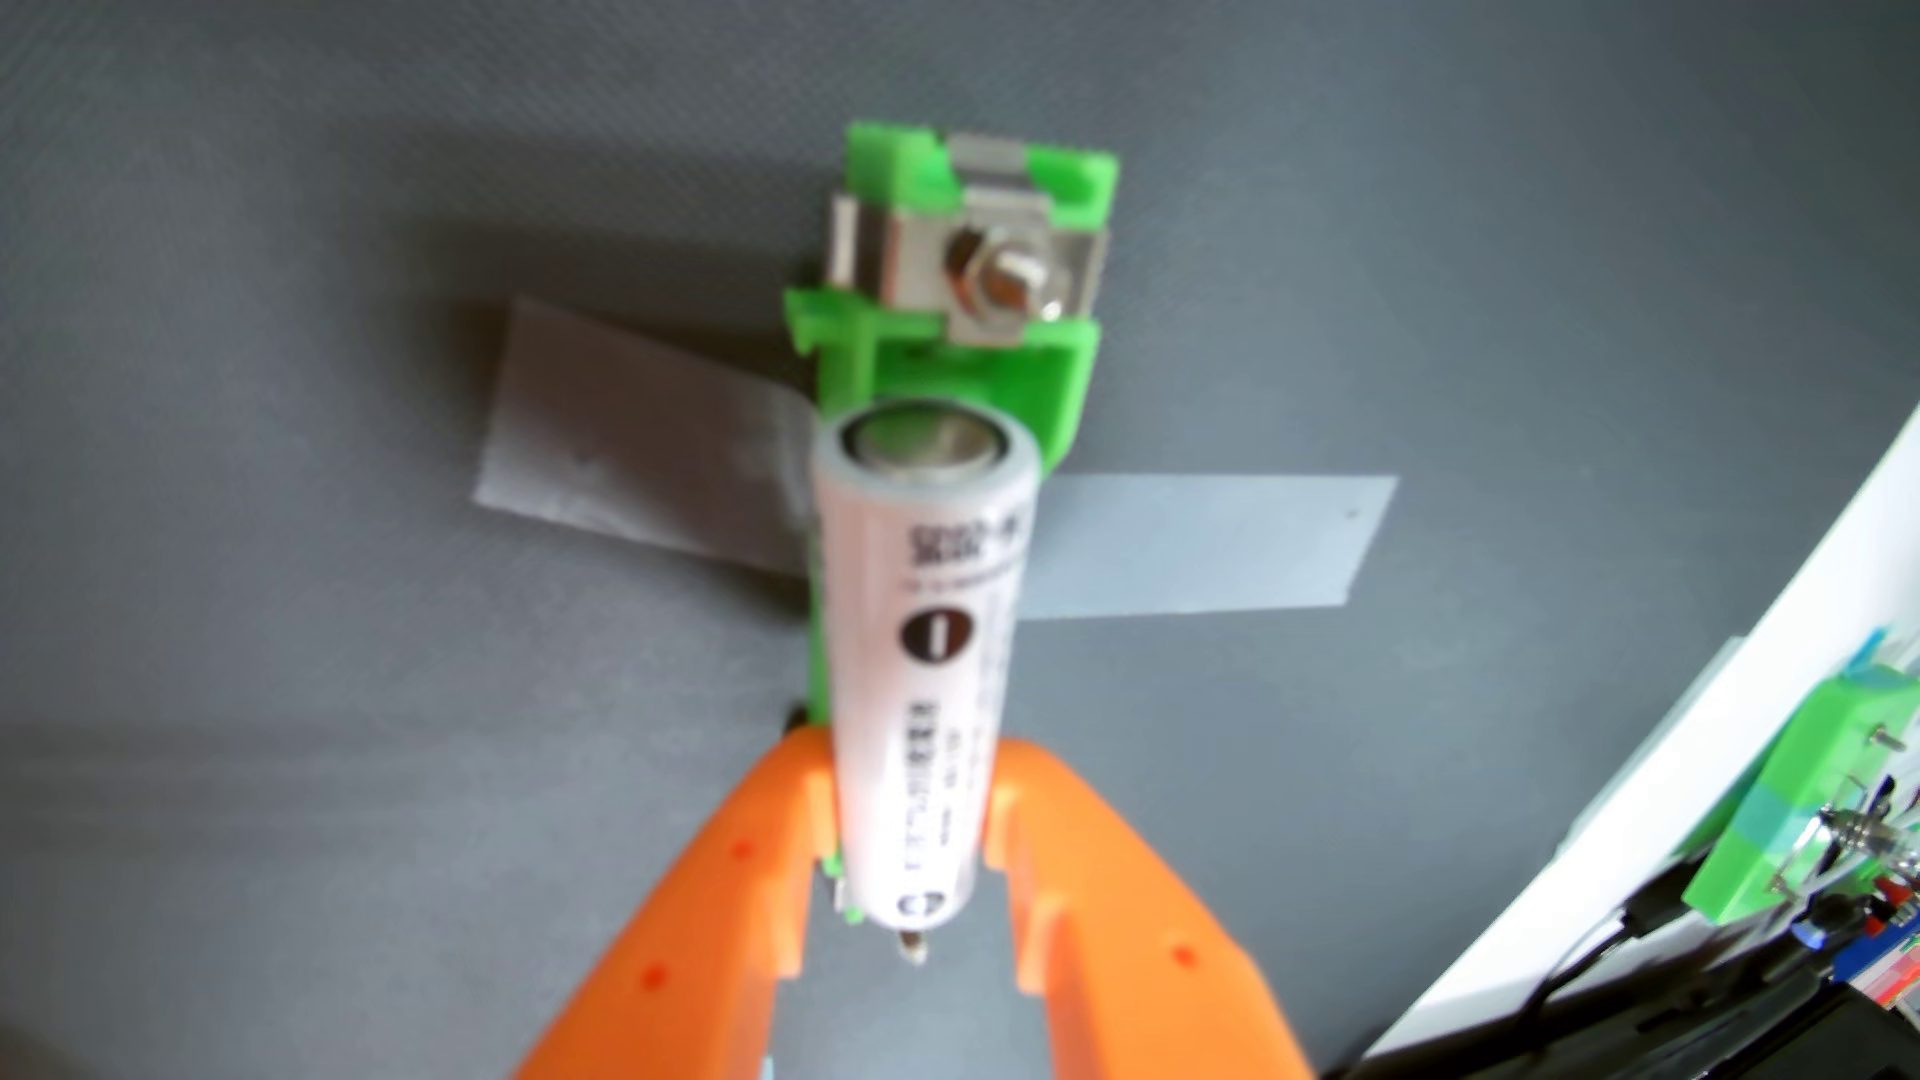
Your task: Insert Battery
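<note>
A white cylindrical battery (920, 665) with black print points away from the camera, and my orange gripper (909, 800) is shut on its lower half, one finger (769, 831) on each side. Directly beneath and beyond it lies a green battery holder (977, 363), lengthwise in line with the battery. The holder's far end carries a metal contact plate with a bolt (997, 275). Its near end shows only as a green sliver and a metal pin (914, 945) under the battery. The battery hides most of the holder's slot, so contact between them cannot be judged.
Two grey tape strips (623, 457) (1205, 540) fix the holder to the dark grey mat (312, 260). At the right edge, a white board (1704, 748) carries another green holder (1808, 810) with screws, tape and dark cables.
</note>
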Action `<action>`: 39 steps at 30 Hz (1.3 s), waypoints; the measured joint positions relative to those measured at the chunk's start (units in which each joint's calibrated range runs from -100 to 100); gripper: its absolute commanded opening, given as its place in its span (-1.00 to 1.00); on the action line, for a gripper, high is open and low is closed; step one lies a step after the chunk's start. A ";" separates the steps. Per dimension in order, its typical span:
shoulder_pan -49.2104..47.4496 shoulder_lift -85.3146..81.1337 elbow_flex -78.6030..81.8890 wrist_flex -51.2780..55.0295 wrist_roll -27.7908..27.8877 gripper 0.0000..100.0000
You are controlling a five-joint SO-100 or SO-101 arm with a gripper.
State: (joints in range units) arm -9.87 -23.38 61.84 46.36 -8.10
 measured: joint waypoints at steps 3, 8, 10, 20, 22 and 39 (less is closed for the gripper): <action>0.00 0.00 0.00 0.00 0.00 -0.97; 0.00 0.00 0.00 0.00 0.00 -0.97; 0.00 0.00 0.00 0.00 0.00 -0.97; 0.00 0.00 0.00 0.00 0.00 -0.97; 0.00 0.00 0.00 0.00 0.00 -0.97; -0.57 0.00 0.00 0.00 -2.76 -0.97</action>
State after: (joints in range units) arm -10.45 -23.38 61.84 46.36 -10.86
